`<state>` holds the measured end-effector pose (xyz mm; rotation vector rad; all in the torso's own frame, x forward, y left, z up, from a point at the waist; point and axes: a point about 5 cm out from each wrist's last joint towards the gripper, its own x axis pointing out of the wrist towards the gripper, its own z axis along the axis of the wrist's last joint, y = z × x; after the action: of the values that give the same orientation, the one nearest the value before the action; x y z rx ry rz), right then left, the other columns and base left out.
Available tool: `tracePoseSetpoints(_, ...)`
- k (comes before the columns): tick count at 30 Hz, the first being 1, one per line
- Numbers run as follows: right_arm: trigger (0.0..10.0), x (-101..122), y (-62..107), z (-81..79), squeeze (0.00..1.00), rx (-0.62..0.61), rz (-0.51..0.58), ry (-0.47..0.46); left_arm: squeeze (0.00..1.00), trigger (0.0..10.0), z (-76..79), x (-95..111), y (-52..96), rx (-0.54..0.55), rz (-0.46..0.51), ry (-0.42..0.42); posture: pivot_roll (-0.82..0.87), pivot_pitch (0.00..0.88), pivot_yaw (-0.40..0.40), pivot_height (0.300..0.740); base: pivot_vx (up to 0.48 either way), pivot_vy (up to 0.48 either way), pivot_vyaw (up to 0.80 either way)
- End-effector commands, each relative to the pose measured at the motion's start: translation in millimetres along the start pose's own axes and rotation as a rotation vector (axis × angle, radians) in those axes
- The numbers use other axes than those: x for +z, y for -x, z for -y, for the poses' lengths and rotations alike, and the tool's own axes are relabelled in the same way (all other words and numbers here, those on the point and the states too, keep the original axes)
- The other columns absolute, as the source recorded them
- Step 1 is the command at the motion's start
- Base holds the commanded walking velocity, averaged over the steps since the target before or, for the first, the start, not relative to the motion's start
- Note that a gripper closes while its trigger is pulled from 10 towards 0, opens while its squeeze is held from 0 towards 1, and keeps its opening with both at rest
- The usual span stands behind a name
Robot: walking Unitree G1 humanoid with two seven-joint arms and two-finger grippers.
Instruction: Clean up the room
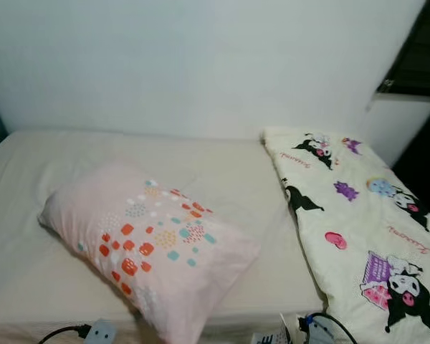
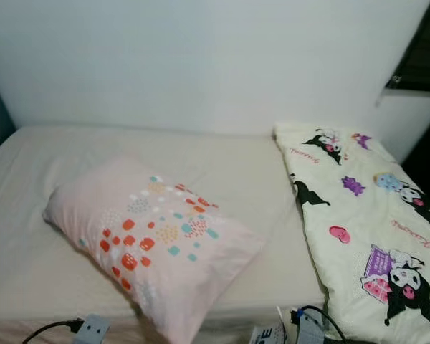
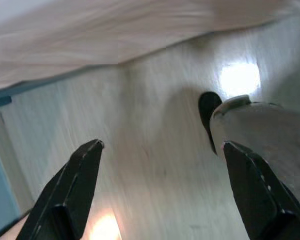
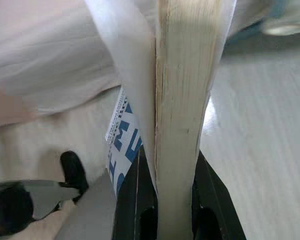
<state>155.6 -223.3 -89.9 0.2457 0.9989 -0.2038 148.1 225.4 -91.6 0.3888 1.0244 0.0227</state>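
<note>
Two things lie on the bed [image 1: 29,279]: a pillow [image 1: 147,247] set diagonally, its near corner cut off at the frame edge, and a cartoon quilt [image 1: 358,229] running lengthwise along the right side. The right gripper [image 4: 166,200] is clamped on a pale flat thing [image 4: 182,100], perhaps a book, its length pointing away along the fingers. The left gripper [image 3: 162,165] hangs spread wide over blurred floor [image 3: 155,200].

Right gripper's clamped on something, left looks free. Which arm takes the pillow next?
Probably left. The left gripper hangs open over the floor, holding nothing, and the pillow lies on the bed's left half. The right gripper is shut on a book.
</note>
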Motion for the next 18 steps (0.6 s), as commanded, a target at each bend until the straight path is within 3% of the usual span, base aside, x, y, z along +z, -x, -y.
tracePoseSetpoints(1,10.0,8,1.0,8.6,0.0,-0.025,0.039,0.004,0.0,10.0,-3.3,8,-1.4,0.016,0.031,0.02,0.03,0.0,-0.077,0.74,0.0,0.0,0.0)
tracePoseSetpoints(5,10.0,52,0.1,7.0,0.0,0.014,0.212,-0.06,0.0,10.0,-9.3,22,-3.3,0.035,0.078,0.048,0.02,0.0,-0.074,0.74,0.0,0.0,0.0)
tracePoseSetpoints(9,10.0,143,10.2,-16.5,0.0,0.204,0.513,-0.11,0.0,10.0,-20.3,49,-5.7,0.066,0.168,0.101,0.02,0.0,-0.071,0.74,0.0,0.0,0.0)
tracePoseSetpoints(10,10.0,143,10.2,-16.5,0.0,0.204,0.513,-0.11,0.0,10.0,-20.3,49,-5.7,0.066,0.168,0.101,0.02,0.0,-0.071,0.74,0.0,0.0,0.0)
tracePoseSetpoints(11,10.0,164,15.9,-21.7,0.0,0.242,0.582,-0.11,0.0,10.0,-23.3,57,-6.0,0.07,0.195,0.127,0.02,0.0,-0.071,0.74,0.0,0.0,0.0)
tracePoseSetpoints(12,10.0,164,15.9,-21.7,0.0,0.242,0.582,-0.11,0.0,10.0,-23.3,57,-6.0,0.07,0.195,0.127,0.02,0.0,-0.071,0.74,0.0,0.0,0.0)
tracePoseSetpoints(14,10.0,197,27.1,-32.1,0.0,0.307,0.686,-0.106,0.0,10.0,-27.9,73,-6.3,0.065,0.245,0.173,0.02,0.0,-0.072,0.74,0.0,0.0,0.0)
tracePoseSetpoints(16,10.0,205,30.3,-36.0,0.0,0.327,0.712,-0.099,0.0,10.0,-28.9,78,-6.2,0.057,0.262,0.187,0.02,0.0,-0.072,0.74,0.0,0.0,0.0)
tracePoseSetpoints(18,10.0,219,36.9,-50.0,0.0,0.393,0.767,-0.077,0.0,10.0,-36.9,95,-4.8,0.082,0.332,0.207,0.02,0.0,-0.074,0.74,0.0,0.0,0.0)
